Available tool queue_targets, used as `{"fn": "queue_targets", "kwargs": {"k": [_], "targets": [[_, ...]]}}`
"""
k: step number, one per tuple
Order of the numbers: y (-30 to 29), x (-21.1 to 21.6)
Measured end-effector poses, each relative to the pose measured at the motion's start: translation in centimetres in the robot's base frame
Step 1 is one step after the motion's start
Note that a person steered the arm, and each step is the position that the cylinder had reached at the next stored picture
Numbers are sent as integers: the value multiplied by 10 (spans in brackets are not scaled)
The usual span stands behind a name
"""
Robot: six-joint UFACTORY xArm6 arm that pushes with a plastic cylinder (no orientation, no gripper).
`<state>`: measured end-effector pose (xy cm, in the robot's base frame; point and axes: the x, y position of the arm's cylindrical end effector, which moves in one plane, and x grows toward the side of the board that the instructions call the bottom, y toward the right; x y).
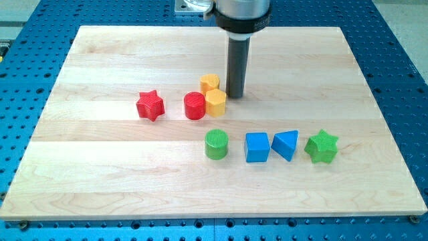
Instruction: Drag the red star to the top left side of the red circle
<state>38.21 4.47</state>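
On the pale wooden board [100, 174], the red star block [150, 105] lay left of the red cylinder block [194, 106]. My tip [235, 95] rested just right of two yellow blocks [214, 96] near the frame's upper centre.

You are looking at 1 arm, entering from the view's top just right of centre; only its lowest section shows, a broad grey cylinder with a black collar beneath it; the rest is cut off by the frame edge. From that collar the straight dark rod [237, 63] hangs upright, with no visible lean to either side; it narrows from the collar to a plain shaft of even width. My tip [235, 95] sits at the rod's lower end, down at the table surface; you can see no jaws or other tool on it.
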Motion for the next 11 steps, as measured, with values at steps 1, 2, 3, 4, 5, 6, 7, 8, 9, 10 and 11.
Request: {"fn": "queue_targets", "kwargs": {"k": [1,2,3,4,5,6,7,8,9,10,11], "targets": [[-27,-45],[-56,-12],[-68,6],[-131,-29],[-220,-14],[-206,21],[-220,53],[-202,72],[-198,80],[-162,57],[-127,47]]}}
